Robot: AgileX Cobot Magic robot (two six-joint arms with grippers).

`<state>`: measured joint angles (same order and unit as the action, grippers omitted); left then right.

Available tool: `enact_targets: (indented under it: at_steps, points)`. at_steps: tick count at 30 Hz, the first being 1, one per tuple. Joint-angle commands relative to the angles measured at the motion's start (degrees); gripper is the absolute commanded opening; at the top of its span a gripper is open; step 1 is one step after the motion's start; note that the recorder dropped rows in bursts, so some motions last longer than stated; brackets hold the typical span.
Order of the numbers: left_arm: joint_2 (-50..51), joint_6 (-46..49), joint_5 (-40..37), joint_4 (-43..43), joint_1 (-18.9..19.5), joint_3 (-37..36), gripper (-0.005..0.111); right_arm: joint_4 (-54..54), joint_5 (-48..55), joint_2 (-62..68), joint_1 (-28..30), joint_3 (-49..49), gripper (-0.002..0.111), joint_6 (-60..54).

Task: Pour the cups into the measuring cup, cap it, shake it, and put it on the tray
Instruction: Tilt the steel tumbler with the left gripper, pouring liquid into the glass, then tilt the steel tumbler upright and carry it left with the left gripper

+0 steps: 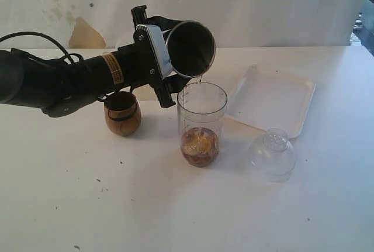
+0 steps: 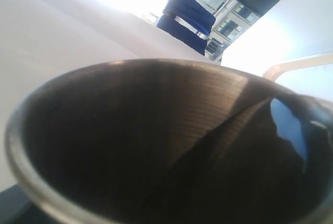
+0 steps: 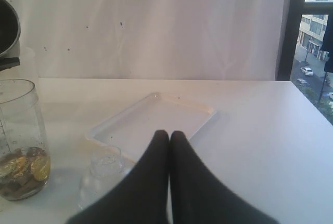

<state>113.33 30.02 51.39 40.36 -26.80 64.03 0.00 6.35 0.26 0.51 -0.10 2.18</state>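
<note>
My left gripper (image 1: 165, 59) is shut on the brushed-steel tumbler (image 1: 191, 48), tipped mouth-down over the clear measuring cup (image 1: 201, 117). A thin stream falls from the tumbler's lip into it. Brown liquid with golden pieces lies in the bottom of the measuring cup (image 3: 21, 141). In the left wrist view the tumbler's dark inside (image 2: 156, 146) fills the picture and hides the fingers. The brown wooden cup (image 1: 123, 113) stands upright behind the left arm. The white tray (image 1: 272, 100) lies to the right, bare. My right gripper (image 3: 169, 133) is shut on nothing, well above the table before the tray's rim (image 3: 208, 110), out of the exterior view.
A clear domed lid (image 1: 272, 154) rests on the table between the measuring cup and the tray's near corner; it shows as well just beside my right fingers (image 3: 101, 174). The table's right edge borders a window.
</note>
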Motion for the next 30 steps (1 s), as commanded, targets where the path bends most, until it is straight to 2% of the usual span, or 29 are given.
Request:
enact_targets:
  at_steps: [1,12,23,30]
  points:
    - [-0.79,0.38,2.98,-0.88,-0.10,0.76,0.000,0.00,-0.02,-0.26,0.21,0.10,0.000,0.04]
    - [-0.79,0.58,2.98,-0.64,-0.10,0.76,0.000,0.00,-0.02,-0.26,0.21,0.10,0.000,0.04]
    - [-0.79,-19.58,4.68,-0.89,-0.10,0.76,0.000,0.00,-0.02,-0.26,0.21,0.10,0.000,0.04]
    - [-0.79,-26.45,4.68,-1.37,-0.10,0.76,0.000,0.00,-0.02,-0.26,0.21,0.10,0.000,0.04]
